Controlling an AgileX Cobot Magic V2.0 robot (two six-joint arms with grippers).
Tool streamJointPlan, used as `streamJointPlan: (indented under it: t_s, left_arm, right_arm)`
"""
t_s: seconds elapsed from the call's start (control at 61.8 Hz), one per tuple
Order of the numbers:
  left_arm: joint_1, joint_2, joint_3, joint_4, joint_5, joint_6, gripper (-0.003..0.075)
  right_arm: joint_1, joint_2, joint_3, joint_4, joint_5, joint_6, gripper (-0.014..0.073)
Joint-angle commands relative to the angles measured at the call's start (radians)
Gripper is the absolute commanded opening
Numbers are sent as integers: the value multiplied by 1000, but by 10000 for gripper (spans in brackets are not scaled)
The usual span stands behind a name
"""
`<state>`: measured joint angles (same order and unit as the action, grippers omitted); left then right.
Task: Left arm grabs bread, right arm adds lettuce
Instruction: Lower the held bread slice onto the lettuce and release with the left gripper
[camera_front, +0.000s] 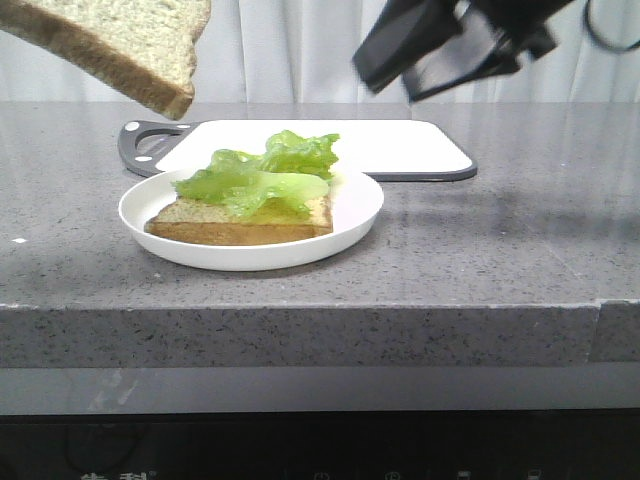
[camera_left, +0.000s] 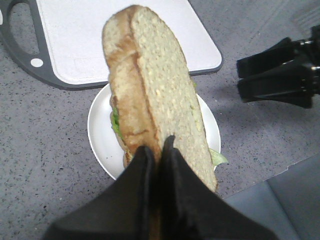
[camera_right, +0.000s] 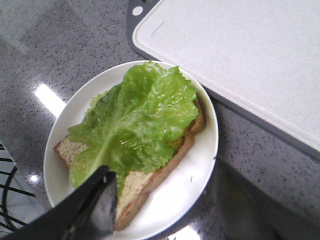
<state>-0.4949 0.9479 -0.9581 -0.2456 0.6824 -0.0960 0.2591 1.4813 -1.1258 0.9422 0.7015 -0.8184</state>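
The left tool pinches the bread by its edge, holding it in the air above the white plate. There the lettuce lies on a second slice. The right tool hangs high over the worktop, seemingly empty, and it is partly open

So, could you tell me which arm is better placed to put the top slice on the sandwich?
The left. Its gripper already holds a bread slice in the air above the plate, where lettuce covers the bottom slice. The right gripper hangs raised, off to the side, holding nothing visible.
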Motion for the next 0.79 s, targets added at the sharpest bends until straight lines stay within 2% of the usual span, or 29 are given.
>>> streamJointPlan:
  t_s: [0.0,0.162,0.421,0.534,0.68,0.777]
  left_arm:
    - [-3,15,-28,-41,-92,1,-20]
    - [-3,80,-31,-73,-138,22,-20]
    - [1,215,-76,-349,-146,302,-20]
    - [38,280,-112,-487,-79,442,-20]
    - [173,359,-123,-844,95,731,-20]
    - [247,407,-123,-1019,224,877,-20]
  right_arm:
    - [1,-122,-23,-80,44,128,414]
    - [1,-261,-23,-173,174,220,356]
    - [1,-377,4,-188,215,220,343]
    - [1,-378,26,-191,217,220,343]
    - [1,-377,61,-192,214,220,343]
    - [1,-377,84,-192,207,220,343]
